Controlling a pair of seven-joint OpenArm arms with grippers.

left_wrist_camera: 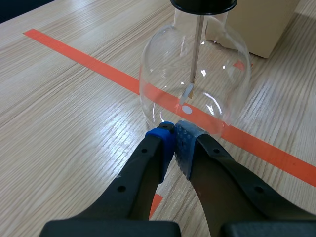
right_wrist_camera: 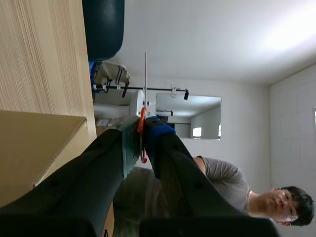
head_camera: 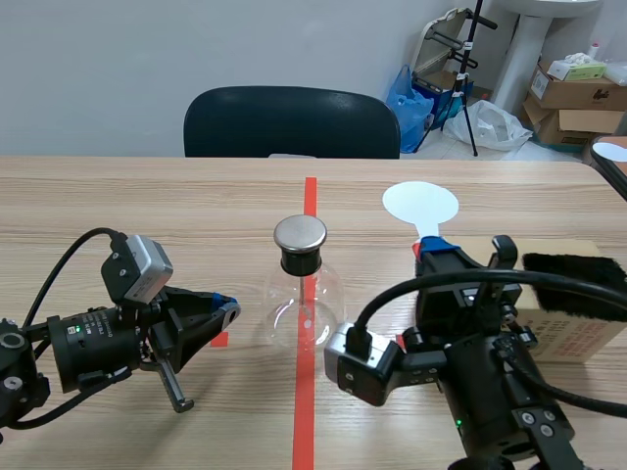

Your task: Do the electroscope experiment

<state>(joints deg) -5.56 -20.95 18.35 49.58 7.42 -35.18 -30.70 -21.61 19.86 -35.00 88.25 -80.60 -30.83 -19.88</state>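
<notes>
The electroscope, a round glass flask (head_camera: 302, 299) with a black stopper and flat metal cap (head_camera: 300, 234), stands on the orange-red tape line at mid-table. In the left wrist view its thin rod (left_wrist_camera: 195, 54) hangs inside the glass (left_wrist_camera: 163, 74). My left gripper (head_camera: 229, 309) lies low to the left of the flask, shut on nothing, its tips (left_wrist_camera: 175, 132) almost at the glass wall. To the right of the flask my right gripper (head_camera: 436, 250) is shut on the orange handle (right_wrist_camera: 141, 123) of a white round paddle (head_camera: 420, 205), whose disc (right_wrist_camera: 145, 79) shows edge-on in the right wrist view.
A cardboard box (head_camera: 578, 328) with a black furry cloth (head_camera: 573, 270) on top sits at the right, close beside my right arm. A dark chair (head_camera: 292, 122) stands behind the table's far edge. A person (right_wrist_camera: 237, 190) appears in the right wrist view.
</notes>
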